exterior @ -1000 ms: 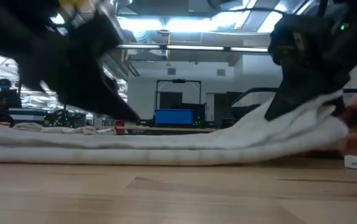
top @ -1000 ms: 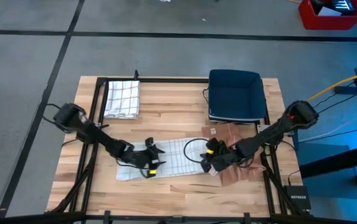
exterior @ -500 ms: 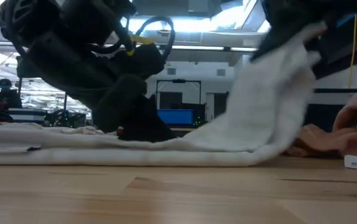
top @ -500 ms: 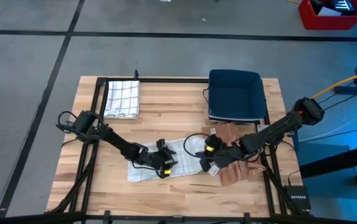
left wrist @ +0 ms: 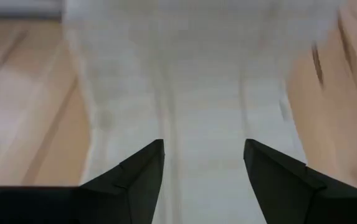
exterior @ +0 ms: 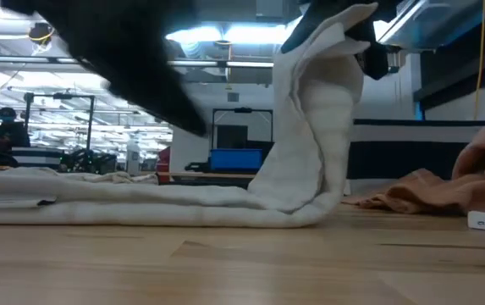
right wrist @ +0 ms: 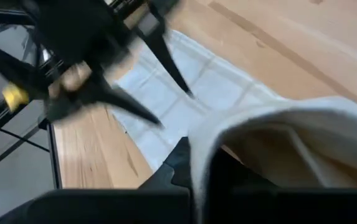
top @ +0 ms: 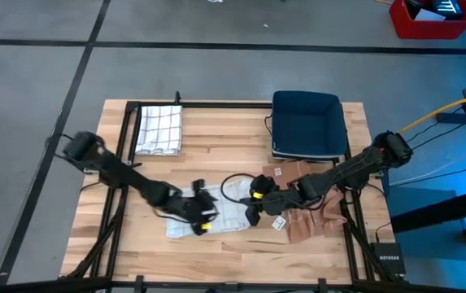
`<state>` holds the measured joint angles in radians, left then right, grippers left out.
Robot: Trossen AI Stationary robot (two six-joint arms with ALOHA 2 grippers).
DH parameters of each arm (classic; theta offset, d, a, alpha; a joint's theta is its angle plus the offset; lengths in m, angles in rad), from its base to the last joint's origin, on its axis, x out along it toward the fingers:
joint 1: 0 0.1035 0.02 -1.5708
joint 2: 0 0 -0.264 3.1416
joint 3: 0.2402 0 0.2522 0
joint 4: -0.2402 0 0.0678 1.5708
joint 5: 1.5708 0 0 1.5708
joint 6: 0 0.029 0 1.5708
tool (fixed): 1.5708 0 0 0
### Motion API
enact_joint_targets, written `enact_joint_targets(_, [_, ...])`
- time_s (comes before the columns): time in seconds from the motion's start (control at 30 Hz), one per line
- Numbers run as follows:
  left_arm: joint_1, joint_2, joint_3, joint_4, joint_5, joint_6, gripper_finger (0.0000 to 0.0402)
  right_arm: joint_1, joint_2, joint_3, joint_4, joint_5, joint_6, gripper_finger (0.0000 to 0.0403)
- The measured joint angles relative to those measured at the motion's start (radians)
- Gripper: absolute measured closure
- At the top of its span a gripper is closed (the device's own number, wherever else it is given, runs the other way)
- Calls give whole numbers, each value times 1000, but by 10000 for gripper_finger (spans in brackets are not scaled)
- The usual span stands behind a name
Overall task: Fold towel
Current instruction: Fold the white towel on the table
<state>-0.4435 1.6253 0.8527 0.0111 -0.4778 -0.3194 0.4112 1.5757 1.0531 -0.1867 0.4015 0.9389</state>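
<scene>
Two arms low over table point(top: 224, 142) front half. Left gripper point(top: 199, 210) over white towel's point(top: 224, 213) left part, fingers point(left wrist: 142, 175) apart, towel flat beneath them. Towel lies near front-centre; its right edge lifted and curling leftward over flat part. Right gripper point(top: 254, 210) clamped on that raised edge, fingers together on cloth. Folded checked towel point(top: 158, 129) back left; dark blue bin point(top: 308, 124) back right; brown cloth point(top: 310, 212) front right.
</scene>
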Motion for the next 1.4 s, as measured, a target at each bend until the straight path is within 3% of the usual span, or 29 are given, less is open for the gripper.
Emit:
enact_joint_targets(0.17, [-114,-154,-48,-313,-13,-250,188,0,0,0,11,-3,0,385])
enact_joint_targets(0.37, [-269,-143,-196,-315,-13,-504,188,-32,61,1,162,-65,-25,386])
enact_joint_targets(0.47, [-309,-142,-238,-309,-20,-557,188,-55,112,1,287,-115,-31,389])
enact_joint_targets(0.63, [-295,-142,-278,-219,-69,-566,188,-92,207,47,398,-169,-33,387])
enact_joint_targets(0.87, [-289,-142,-283,-204,-72,-538,188,-124,349,220,395,-205,-98,385])
enact_joint_targets(1.13, [-289,-143,-283,-202,-76,-537,188,-153,504,370,400,-336,-106,385])
enact_joint_targets(1.4, [-289,-143,-283,-201,-76,-539,188,-158,580,409,406,-331,-107,379])
